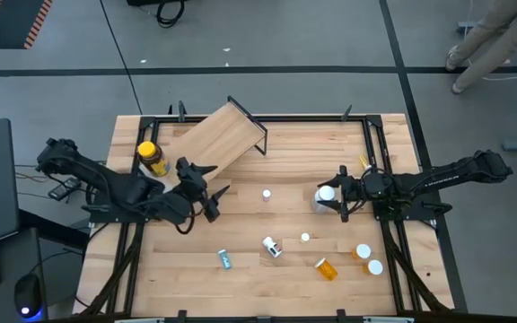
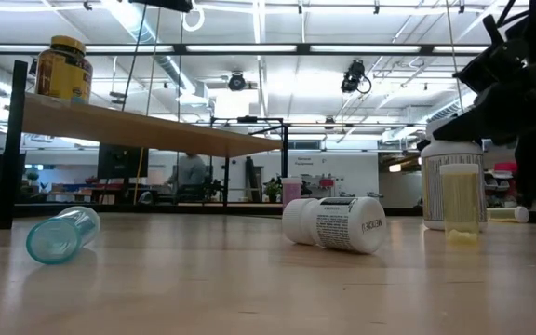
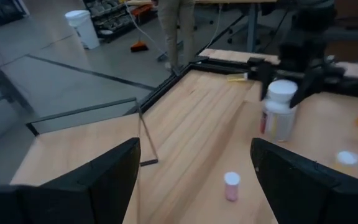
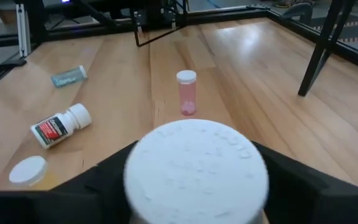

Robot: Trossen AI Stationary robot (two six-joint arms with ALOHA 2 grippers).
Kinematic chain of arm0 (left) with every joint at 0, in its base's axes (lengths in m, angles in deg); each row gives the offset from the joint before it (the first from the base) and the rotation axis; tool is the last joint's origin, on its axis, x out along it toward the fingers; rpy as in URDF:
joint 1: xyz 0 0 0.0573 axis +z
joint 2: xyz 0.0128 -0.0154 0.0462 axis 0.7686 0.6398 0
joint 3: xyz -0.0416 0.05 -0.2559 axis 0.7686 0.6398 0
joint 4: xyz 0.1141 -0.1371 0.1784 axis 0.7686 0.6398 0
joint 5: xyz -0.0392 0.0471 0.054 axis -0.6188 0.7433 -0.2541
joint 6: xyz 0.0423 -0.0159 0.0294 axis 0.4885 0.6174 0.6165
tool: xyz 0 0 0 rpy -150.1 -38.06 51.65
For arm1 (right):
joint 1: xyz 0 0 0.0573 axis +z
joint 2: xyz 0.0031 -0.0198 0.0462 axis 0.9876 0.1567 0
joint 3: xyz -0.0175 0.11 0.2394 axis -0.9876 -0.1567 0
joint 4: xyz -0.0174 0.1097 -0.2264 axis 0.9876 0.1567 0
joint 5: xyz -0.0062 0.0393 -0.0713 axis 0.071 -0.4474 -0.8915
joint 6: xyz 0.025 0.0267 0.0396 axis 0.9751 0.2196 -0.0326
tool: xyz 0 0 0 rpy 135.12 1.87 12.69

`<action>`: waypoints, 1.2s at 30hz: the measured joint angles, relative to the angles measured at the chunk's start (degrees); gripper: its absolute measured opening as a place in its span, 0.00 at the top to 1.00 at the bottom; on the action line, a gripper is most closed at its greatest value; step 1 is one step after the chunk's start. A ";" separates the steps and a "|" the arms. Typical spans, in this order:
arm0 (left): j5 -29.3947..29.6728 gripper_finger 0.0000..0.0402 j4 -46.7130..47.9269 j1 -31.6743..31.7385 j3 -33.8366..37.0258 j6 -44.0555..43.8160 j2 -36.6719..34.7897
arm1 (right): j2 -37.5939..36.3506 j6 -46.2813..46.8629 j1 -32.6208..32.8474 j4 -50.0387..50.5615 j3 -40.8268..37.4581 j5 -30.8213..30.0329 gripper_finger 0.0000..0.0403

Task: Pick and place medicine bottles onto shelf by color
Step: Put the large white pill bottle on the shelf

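right tool (image 1: 337,199) around white-capped bottle (image 1: 327,192) mid-worktop, grasp unclear | left tool (image 1: 206,190) released beside shelf (image 1: 218,135) | risk: loose hold drops bottle | amber jar (image 1: 152,157) on shelf

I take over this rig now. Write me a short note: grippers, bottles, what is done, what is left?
Left gripper: open, empty, beside the shelf.
Right gripper: fingers around the white-capped bottle, which stands on the table; grip not certain.
Done: amber jar on the shelf.
Left: pink vial, teal vial, white labelled bottle, orange vials.
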 joint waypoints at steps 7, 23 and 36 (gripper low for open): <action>2.36 0.22 -7.01 3.20 0.00 8.79 1.29 | -0.10 -0.37 0.00 -3.64 0.02 -0.10 0.41; 2.20 0.22 -10.26 2.69 -2.98 18.18 0.76 | 5.78 -6.66 -1.53 -5.14 13.20 -5.45 0.40; 2.34 0.22 -9.85 -0.62 -3.23 19.19 0.76 | 27.11 -9.04 -11.42 -5.46 35.98 0.67 0.40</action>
